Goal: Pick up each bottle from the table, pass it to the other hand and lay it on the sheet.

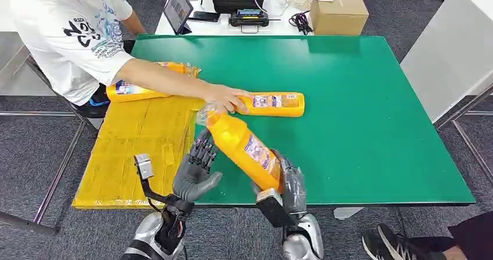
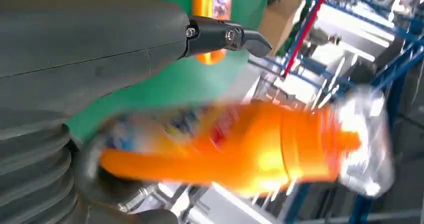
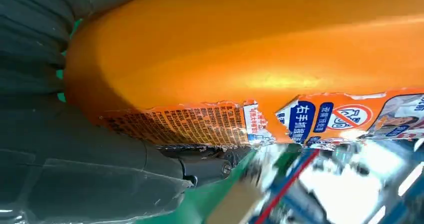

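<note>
The right hand (image 1: 289, 185) grips a tilted orange plastic bottle (image 1: 243, 145) whose torn label carries blue Chinese characters, clear-wrapped cap toward the left hand (image 1: 196, 170), which waits just beside, fingers spread.

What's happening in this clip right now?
The robot's right hand grips an orange bottle by its base, tilted toward the open left hand above the green table. A person's hand rests on a second bottle. A third bottle lies on the yellow sheet.
</note>
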You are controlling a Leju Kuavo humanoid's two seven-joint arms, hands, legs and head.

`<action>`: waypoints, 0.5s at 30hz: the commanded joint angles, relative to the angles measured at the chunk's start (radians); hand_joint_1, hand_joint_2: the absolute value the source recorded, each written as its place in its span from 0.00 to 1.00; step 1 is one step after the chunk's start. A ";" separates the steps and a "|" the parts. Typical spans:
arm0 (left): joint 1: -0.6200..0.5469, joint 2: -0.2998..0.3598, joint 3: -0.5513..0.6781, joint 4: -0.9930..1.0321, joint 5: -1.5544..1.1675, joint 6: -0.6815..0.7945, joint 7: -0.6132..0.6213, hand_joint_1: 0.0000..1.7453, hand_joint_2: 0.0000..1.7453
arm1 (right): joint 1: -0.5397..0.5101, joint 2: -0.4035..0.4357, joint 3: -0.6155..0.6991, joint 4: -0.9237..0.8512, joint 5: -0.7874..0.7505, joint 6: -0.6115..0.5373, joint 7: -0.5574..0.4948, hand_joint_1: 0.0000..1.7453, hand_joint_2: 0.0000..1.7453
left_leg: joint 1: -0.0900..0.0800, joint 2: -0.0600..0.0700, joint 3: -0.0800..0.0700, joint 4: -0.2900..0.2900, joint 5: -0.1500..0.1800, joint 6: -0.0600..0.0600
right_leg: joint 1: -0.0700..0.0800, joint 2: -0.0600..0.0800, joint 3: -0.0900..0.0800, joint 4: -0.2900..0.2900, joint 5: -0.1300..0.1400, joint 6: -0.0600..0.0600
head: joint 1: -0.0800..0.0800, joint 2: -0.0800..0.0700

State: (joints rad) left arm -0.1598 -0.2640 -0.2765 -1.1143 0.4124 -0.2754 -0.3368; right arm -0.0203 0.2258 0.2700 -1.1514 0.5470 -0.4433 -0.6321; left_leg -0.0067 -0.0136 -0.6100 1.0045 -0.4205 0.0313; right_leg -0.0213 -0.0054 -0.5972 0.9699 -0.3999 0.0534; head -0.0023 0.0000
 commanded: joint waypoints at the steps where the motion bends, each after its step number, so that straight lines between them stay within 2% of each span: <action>1: -0.030 0.039 -0.063 0.047 -0.032 0.020 0.003 0.00 1.00 | -0.087 0.010 0.164 0.205 0.036 0.016 0.028 1.00 1.00 | 0.002 0.004 0.005 0.000 -0.002 -0.002 | 0.002 0.003 0.005 -0.002 -0.001 -0.002 | 0.000 0.000; 11: -0.030 0.039 -0.063 0.047 -0.032 0.020 0.003 0.00 1.00 | -0.087 0.010 0.164 0.205 0.036 0.016 0.028 1.00 1.00 | 0.001 0.003 0.006 0.000 -0.002 -0.002 | 0.001 0.002 0.005 -0.001 -0.001 -0.003 | 0.000 0.000; 15: -0.066 0.030 -0.049 0.116 -0.053 0.037 0.003 0.00 1.00 | -0.118 0.020 0.239 0.277 0.076 0.019 0.044 1.00 1.00 | 0.001 0.002 0.004 0.000 -0.001 -0.002 | 0.001 0.002 0.004 -0.001 -0.001 -0.002 | 0.000 0.000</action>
State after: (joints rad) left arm -0.1593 -0.2571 -0.3040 -1.1132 0.3819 -0.2572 -0.3372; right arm -0.0640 0.2472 0.4055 -1.0277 0.5950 -0.4341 -0.6054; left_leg -0.0068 -0.0136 -0.6098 1.0046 -0.4205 0.0313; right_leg -0.0214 -0.0052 -0.5974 0.9698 -0.3999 0.0534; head -0.0019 0.0000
